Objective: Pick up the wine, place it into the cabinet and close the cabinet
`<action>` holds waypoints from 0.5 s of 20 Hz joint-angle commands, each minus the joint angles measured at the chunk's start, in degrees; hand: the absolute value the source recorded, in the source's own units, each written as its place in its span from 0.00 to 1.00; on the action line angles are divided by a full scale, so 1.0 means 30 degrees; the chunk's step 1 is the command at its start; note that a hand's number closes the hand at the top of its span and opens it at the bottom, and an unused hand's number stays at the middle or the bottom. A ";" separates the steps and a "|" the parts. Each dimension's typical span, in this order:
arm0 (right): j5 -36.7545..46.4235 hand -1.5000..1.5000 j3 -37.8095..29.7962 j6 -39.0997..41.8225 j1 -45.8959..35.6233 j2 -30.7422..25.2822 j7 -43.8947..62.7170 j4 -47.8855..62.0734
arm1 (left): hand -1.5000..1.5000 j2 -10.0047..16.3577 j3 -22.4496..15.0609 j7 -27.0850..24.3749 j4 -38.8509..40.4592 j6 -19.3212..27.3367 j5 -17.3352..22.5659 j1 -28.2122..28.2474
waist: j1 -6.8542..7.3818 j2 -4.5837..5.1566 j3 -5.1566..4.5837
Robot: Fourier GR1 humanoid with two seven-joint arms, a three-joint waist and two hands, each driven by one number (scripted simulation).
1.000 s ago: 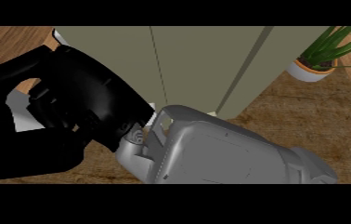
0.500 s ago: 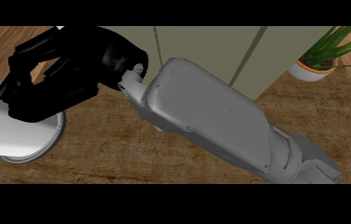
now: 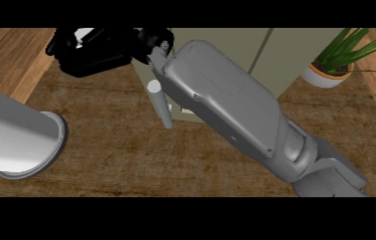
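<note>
Hand of the right arm (image 3: pixel 99 55) hangs at the cabinet's (image 3: pixel 290 50) left edge above the wooden counter (image 3: pixel 110 139); its grip cannot be told.

obstacles: cabinet (image 3: pixel 294 55) ahead, potted plant (image 3: pixel 327 75) right | free: open counter (image 3: pixel 147 159) lower centre

The right forearm (image 3: pixel 228 109) slants from lower right up to the right hand (image 3: pixel 99 55) (black, top left).

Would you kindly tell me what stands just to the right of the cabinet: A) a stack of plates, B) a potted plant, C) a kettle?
B: a potted plant with green leaves in a pale pot stands beside the cabinet.
</note>
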 commanded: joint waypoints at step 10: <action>0.0712 1.00 -0.1889 0.0544 0.1657 -0.3237 -0.3416 0.3329 | 0.00 -0.0156 -0.0584 0.0713 -0.0922 -0.0452 0.0516 -0.0270 | -0.1082 0.0755 0.0232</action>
